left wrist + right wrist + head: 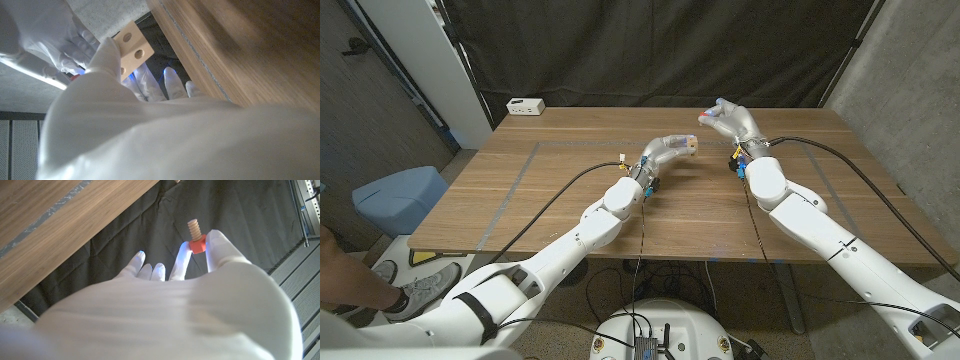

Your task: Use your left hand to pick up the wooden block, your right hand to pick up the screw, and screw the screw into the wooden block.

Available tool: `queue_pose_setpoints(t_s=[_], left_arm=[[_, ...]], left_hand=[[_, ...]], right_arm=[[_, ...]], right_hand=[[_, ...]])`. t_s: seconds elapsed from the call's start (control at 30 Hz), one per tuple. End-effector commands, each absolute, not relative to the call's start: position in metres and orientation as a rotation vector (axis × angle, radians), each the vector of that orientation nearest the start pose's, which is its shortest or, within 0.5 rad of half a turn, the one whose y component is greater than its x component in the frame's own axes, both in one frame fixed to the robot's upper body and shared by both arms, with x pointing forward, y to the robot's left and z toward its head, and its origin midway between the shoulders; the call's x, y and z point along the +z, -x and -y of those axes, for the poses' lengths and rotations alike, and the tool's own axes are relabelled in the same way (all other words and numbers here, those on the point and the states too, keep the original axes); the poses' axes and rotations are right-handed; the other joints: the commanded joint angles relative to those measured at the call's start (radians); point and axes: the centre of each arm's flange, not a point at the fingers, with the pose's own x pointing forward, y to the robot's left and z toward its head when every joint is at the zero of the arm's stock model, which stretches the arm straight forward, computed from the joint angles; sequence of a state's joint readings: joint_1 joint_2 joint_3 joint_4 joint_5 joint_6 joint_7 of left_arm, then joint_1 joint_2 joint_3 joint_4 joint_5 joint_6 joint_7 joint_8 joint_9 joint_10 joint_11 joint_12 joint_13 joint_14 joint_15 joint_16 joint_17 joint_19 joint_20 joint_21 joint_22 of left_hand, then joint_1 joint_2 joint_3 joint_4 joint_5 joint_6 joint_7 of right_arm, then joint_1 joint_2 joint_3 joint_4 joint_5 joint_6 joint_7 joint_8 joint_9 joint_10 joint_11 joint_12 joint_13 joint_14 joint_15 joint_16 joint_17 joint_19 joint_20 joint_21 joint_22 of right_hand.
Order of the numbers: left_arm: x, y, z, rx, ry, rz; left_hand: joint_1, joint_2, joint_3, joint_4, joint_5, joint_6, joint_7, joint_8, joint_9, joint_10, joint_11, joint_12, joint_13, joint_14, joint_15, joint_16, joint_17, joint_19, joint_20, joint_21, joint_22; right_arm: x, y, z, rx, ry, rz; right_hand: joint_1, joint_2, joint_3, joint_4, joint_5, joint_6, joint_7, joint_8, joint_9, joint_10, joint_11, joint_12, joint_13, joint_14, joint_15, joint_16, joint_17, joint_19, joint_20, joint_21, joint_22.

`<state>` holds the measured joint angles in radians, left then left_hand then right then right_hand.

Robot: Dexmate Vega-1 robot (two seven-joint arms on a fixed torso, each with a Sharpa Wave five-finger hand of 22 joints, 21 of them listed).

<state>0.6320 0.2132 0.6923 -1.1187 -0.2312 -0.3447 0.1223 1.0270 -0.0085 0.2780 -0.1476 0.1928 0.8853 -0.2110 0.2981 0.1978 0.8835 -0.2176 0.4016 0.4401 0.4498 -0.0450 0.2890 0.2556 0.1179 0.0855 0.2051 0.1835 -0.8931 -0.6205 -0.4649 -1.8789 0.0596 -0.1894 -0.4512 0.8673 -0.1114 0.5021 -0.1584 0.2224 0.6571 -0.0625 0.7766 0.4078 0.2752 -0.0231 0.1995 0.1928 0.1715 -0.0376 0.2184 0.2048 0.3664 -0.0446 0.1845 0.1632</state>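
In the head view my left hand (667,150) is raised over the middle of the table (570,190) and holds the wooden block (691,143) at its fingertips. The left wrist view shows the pale block (131,47) with three round holes, gripped by my left hand (115,115). My right hand (732,122) hovers just right of the block and pinches the screw (703,118). In the right wrist view the screw (196,237) has a red head and a tan threaded shaft, held between the thumb and a finger of my right hand (200,310). Block and screw are a short gap apart.
A white box (525,105) sits at the table's back left corner. Faint tape lines (510,185) mark the tabletop. A blue bin (400,195) stands on the floor to the left, and a person's shoe (420,288) is at the lower left. Black curtain hangs behind.
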Motion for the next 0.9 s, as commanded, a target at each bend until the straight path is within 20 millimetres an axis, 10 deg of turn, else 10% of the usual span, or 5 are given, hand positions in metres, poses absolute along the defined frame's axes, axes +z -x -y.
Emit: queue_pose_setpoints(t_s=[0.03,0.9], left_arm=[[-0.017,-0.661,-0.057,-0.386,-0.263,0.682],[-0.017,-0.662,-0.055,-0.391,-0.264,0.674]], left_hand=[[-0.021,0.040,0.001,0.004,0.004,0.058,-0.002,0.004,0.010,0.012,-0.005,0.008,0.105,0.007,-0.117,0.009,0.001,0.003,0.006,0.008,0.004],[-0.021,0.044,-0.003,0.004,0.005,0.060,-0.001,0.003,0.010,0.015,-0.005,0.004,0.109,0.007,-0.117,0.008,0.000,0.003,0.006,0.008,0.004]], right_arm=[[0.043,-0.566,0.202,-0.135,0.550,0.736],[0.039,-0.568,0.191,-0.120,0.601,0.736]], right_hand=[[-0.004,0.005,-0.004,0.001,0.007,0.006,0.006,0.000,0.000,0.006,0.000,0.000,0.004,0.008,-0.010,0.003,0.001,0.007,-0.019,0.003,0.002],[-0.006,0.010,-0.011,0.001,0.013,0.016,0.005,0.004,-0.017,0.008,-0.002,-0.001,0.004,0.010,-0.009,0.000,0.002,0.008,-0.018,0.001,0.002]])
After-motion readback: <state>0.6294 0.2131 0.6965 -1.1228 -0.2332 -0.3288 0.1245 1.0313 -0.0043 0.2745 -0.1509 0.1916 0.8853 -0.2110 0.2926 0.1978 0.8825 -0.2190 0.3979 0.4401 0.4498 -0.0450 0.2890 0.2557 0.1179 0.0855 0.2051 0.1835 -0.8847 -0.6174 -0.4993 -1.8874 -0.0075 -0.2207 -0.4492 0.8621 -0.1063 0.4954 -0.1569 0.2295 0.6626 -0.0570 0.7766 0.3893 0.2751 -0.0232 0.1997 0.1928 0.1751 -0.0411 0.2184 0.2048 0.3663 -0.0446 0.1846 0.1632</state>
